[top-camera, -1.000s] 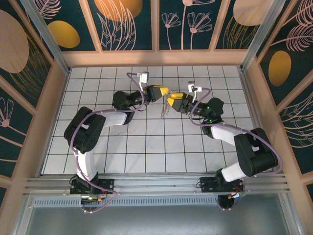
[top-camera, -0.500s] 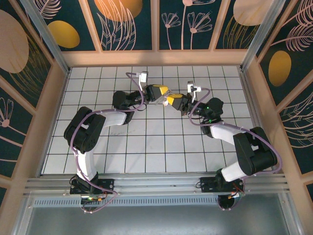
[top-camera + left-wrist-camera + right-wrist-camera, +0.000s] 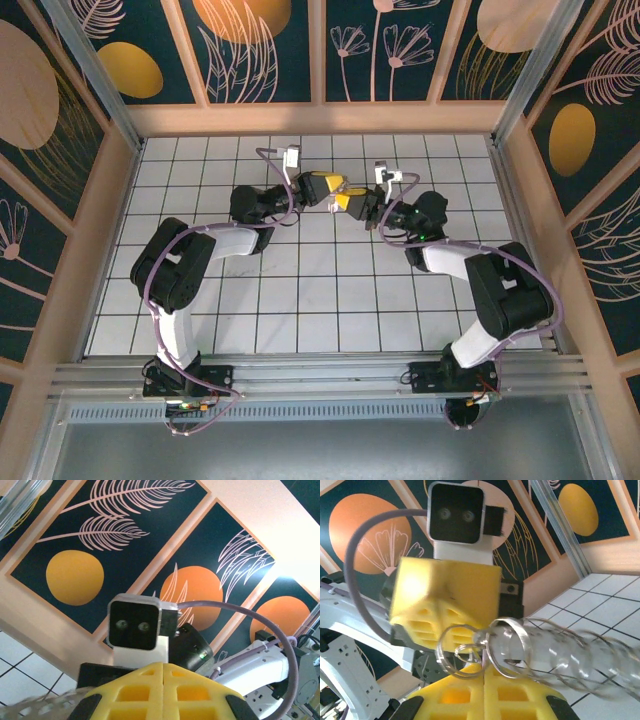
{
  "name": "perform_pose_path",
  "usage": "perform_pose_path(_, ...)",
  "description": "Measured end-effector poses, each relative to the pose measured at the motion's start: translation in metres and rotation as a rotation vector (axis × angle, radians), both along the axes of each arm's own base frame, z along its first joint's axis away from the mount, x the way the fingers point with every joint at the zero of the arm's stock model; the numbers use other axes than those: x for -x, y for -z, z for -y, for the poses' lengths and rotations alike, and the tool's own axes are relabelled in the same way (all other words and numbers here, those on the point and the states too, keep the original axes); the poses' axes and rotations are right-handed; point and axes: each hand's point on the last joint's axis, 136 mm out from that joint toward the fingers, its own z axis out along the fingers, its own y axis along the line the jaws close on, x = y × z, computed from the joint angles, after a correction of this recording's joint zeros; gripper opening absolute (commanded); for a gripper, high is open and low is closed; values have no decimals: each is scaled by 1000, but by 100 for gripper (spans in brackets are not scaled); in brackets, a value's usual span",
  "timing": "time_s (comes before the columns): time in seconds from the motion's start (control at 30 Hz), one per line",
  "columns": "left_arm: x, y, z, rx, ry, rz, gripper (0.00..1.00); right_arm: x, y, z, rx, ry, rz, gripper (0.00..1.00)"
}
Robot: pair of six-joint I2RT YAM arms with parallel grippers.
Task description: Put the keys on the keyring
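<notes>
**Top external:** fixed overhead, behind the arm bases [image 3: 187,378], looking down on the whole tiled table [image 3: 300,300]. **Wrist views:** close, upturned and facing each other, so the right wrist camera [image 3: 135,625] and left wrist camera [image 3: 456,514] appear against the wall panels [image 3: 75,575].

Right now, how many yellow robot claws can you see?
2. The left arm's yellow plastic end effector and the right arm's yellow plastic end effector meet tip to tip above the far middle of the white tiled table. None seems hidden.

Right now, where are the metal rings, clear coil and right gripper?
Metal rings [image 3: 510,622]: right wrist view, larger ring's top.
Clear coil [image 3: 570,650]: right wrist view, middle turn.
Right gripper [image 3: 484,672]: right wrist view, between fingertips.
</notes>
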Motion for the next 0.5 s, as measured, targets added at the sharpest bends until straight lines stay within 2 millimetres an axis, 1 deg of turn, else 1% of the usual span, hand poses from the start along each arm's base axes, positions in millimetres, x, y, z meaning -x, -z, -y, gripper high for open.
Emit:
perform_pose_path(0.2,2,0,2,0,6,1,0,-4,9,-1,12,7,-38,0)
perform_pose_path(0.5,3,-1,2,0,9,5,0,-6,9,1,11,14,-38,0)
